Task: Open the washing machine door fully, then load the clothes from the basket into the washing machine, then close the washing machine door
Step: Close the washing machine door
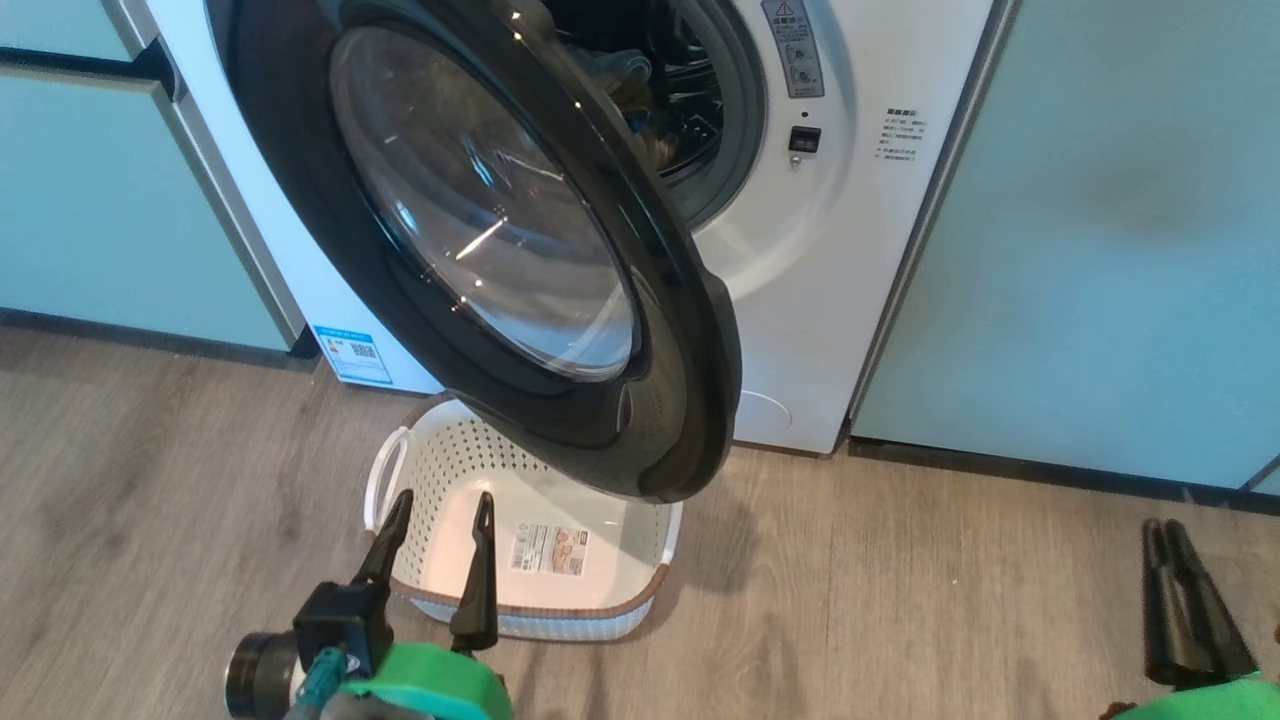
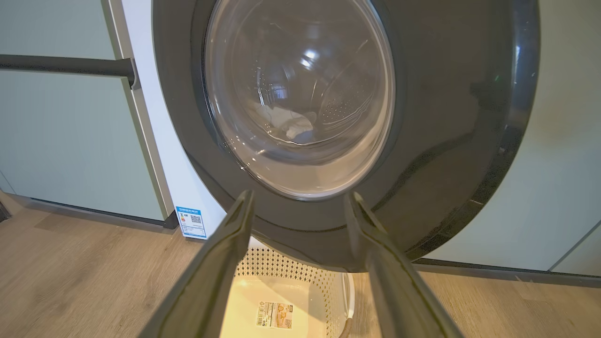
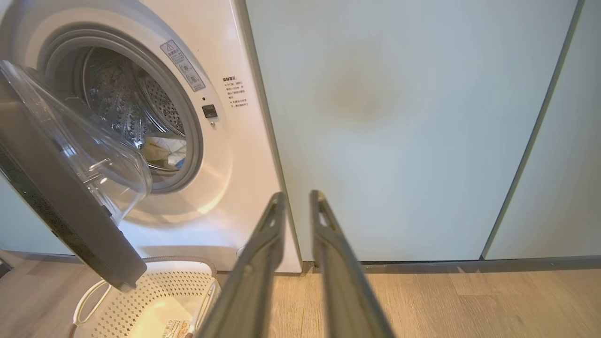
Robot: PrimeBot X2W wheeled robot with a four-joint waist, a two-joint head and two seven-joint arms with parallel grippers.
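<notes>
The washing machine stands with its washing machine door swung partway out over the basket. The basket's base is bare apart from a label. The clothes lie inside the steel drum and also show through the door glass as pale clothes. My left gripper hangs open over the basket's near rim, pointing at the door. My right gripper is low on the right, away from the machine. Its fingers stand a narrow gap apart with nothing between them.
Pale green cabinets flank the machine on the left and on the right. Wood floor stretches between the basket and my right gripper. A blue sticker marks the machine's lower left corner.
</notes>
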